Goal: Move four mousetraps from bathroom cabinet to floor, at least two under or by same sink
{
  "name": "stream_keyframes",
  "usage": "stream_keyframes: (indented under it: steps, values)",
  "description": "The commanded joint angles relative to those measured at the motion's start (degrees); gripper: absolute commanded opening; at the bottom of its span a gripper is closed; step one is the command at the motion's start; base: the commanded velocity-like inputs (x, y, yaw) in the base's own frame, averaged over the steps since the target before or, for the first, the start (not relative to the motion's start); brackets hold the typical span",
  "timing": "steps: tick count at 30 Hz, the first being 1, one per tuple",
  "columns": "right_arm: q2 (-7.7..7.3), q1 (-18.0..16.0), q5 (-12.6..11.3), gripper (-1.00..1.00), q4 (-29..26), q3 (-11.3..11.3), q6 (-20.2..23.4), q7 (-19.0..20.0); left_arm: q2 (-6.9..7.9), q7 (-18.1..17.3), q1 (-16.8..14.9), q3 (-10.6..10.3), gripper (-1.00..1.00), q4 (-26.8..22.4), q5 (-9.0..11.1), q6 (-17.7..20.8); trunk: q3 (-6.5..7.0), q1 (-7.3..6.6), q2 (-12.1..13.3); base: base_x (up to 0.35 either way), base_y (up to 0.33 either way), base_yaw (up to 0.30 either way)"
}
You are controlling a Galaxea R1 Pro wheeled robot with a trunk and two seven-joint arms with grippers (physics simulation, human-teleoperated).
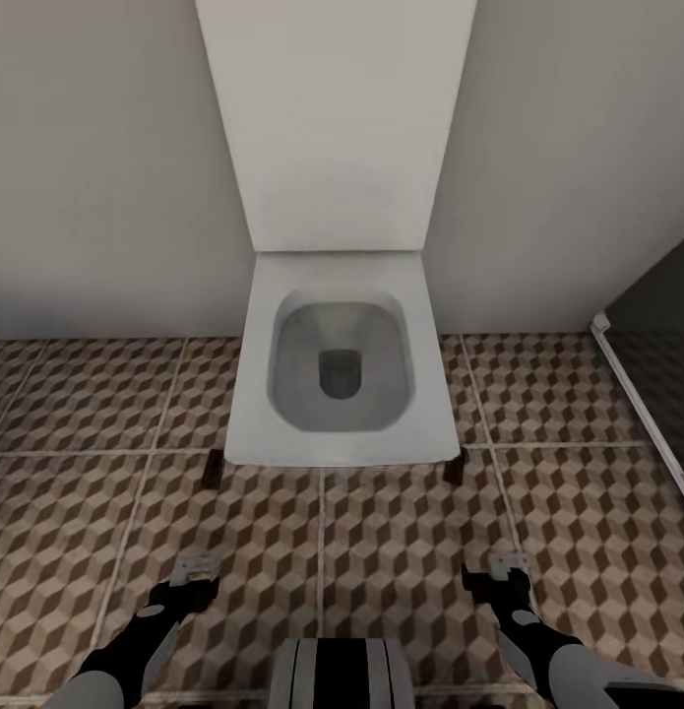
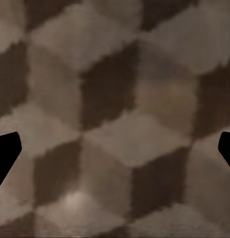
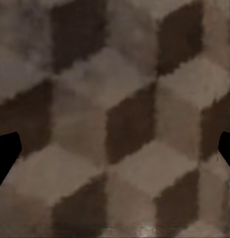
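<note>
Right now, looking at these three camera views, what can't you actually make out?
- Toilet: its tank is cut off by the head view's top edge.
- Dark panel: cut off by the head view's right edge; cannot tell what it is.
- Left gripper and right gripper: wrist views show just dark fingertip corners over the bathroom floor, blurred at close range.

Bathroom floor (image 1: 401, 551): large square tiles printed with a brown, beige and white cube pattern, divided by pale grout lines. It lies flat and runs back to the wall. Both wrist views show the same pattern close up.
</note>
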Motion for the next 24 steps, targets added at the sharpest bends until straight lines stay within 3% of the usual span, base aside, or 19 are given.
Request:
stream_keyframes:
  steps: [1, 24]
  values:
    - [0.00, 0.0, 0.5, 1.00, 0.1, -0.1, -0.1, -0.3, -0.03, 0.0, 0.0, 0.3, 1.00, 0.0, -0.5, 0.0, -0.03, -0.05, 0.0, -0.345, 0.000, 0.000]
    - [0.00, 0.0, 0.5, 1.00, 0.1, -0.1, -0.1, -0.3, -0.08, 0.0, 0.0, 0.3, 1.00, 0.0, -0.6, 0.0, -0.03, -0.05, 0.0, -0.345, 0.000, 0.000]
